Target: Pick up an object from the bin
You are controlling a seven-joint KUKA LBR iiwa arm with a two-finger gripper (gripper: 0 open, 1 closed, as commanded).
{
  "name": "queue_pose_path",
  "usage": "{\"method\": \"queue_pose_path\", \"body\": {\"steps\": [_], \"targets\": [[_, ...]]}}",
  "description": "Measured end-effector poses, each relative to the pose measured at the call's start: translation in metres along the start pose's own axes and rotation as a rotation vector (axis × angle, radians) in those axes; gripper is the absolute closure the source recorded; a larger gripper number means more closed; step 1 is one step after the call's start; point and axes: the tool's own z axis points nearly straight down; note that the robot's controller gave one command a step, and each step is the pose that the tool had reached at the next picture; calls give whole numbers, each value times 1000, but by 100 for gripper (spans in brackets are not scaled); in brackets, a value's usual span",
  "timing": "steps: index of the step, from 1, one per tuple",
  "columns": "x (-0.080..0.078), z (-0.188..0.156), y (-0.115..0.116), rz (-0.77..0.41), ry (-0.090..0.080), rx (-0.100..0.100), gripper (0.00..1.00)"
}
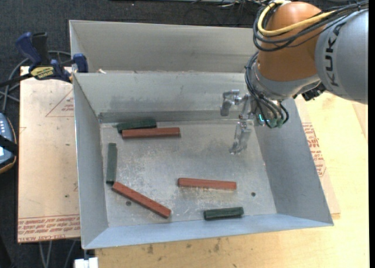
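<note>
The pincer (237,146) hangs low over the bare floor of the bin (193,158), released or clenched I cannot tell, so the pick seems not yet begun; next it should probably centre over the red bar (207,184) lying near, below-left of it.

Matt scuffed grey metal bin (176,91); matt red-brown, dark-green bars (206,184)

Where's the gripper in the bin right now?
In the camera view the gripper hangs in the right side of the bin, toward the far wall, over bare floor; nearest is the lone red bar, apart from it.
</note>
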Motion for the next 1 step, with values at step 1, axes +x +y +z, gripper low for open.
{"method": "queue_pose_path", "body": {"steps": [1], "targets": [[44,146,31,-21,2,0,0]]}}
